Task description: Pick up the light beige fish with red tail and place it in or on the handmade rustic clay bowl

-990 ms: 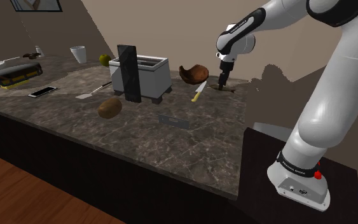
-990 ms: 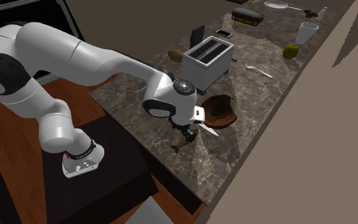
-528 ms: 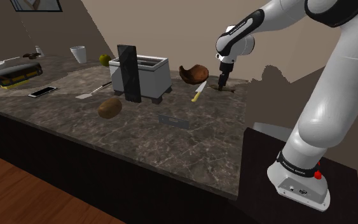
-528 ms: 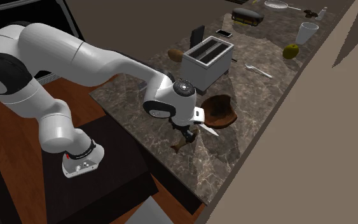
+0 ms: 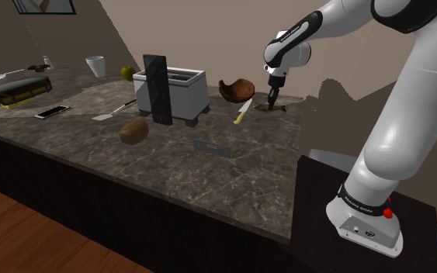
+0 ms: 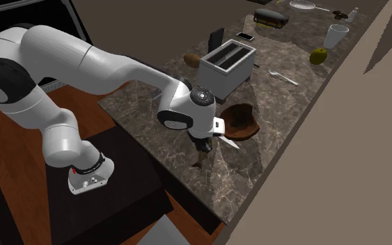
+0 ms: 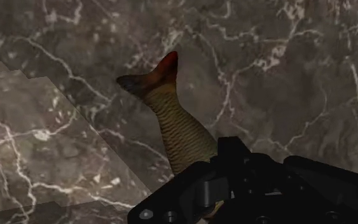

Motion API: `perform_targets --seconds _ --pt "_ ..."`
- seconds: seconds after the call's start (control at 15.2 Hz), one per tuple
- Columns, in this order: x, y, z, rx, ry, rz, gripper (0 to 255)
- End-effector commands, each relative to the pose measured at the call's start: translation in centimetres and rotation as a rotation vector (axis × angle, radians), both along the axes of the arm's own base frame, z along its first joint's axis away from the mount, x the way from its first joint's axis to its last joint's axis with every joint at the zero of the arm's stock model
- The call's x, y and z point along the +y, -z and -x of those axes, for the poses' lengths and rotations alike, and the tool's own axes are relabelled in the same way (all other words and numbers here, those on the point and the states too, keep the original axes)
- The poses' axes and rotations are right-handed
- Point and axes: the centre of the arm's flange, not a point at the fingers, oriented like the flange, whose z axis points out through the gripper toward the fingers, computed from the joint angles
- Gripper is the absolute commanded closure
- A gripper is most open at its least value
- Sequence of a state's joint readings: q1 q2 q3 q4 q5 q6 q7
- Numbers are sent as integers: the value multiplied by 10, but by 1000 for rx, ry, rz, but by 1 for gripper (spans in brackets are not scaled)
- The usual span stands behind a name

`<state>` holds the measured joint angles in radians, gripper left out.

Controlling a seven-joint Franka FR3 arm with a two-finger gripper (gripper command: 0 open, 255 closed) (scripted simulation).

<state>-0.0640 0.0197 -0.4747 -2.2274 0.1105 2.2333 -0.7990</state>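
The black gripper (image 5: 272,99) is pinching the fish (image 7: 174,127) by its body. The fingers are drawn in narrow around the scaly beige flank, and the red-tipped tail is poking out past them over the marbled counter (image 5: 209,147). From where I'm standing, the fish is hanging at or just off the stone near the end of the counter closest to the stand. The brown clay bowl (image 5: 235,89) is sitting close by, and a knife (image 5: 243,111) with a yellowish handle is lying between the two. I'd say the grasp is done and the lift is the step in hand. Next it's calling for a clean rise off the counter, then a short carry over the knife to above the bowl's uneven rim — and only there should the fingers be opening.
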Motion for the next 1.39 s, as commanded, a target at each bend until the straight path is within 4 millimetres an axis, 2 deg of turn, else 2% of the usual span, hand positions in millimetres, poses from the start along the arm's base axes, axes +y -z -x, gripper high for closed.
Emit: perform_targets --seconds 0.0,0.13,0.2,0.46,0.92,1.32 --pt "1 3 1 6 -1 -2 255" --pt "1 2 1 4 -1 -2 255" --pt "1 2 1 4 -1 -2 0" --pt "16 -33 -29 -22 -185 156 0" --pt "13 4 -31 -22 -185 156 0" --pt "13 7 -31 -22 -185 156 0"
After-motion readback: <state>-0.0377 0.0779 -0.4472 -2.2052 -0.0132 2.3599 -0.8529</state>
